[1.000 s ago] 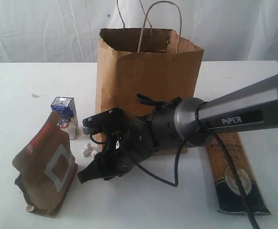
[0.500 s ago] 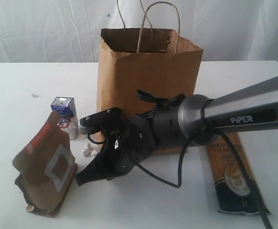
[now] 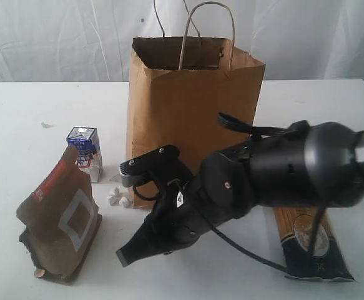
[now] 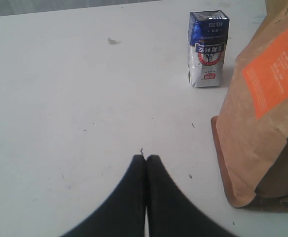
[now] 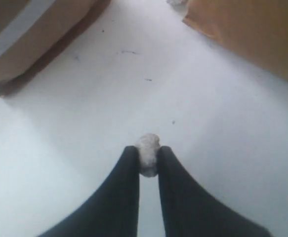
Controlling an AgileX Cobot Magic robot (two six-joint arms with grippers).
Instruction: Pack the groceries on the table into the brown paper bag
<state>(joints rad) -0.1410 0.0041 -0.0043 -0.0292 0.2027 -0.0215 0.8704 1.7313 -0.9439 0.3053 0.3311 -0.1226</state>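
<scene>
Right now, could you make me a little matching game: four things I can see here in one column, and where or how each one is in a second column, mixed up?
1. brown paper bag
2. long pasta pack
3. small blue-white carton
4. right gripper

A. pinching a small whitish lump
B. lying flat, far right in the exterior view
C. standing open at the back, handles up
D. upright, just left of the bag

Pairs: 1-C, 2-B, 3-D, 4-A
</scene>
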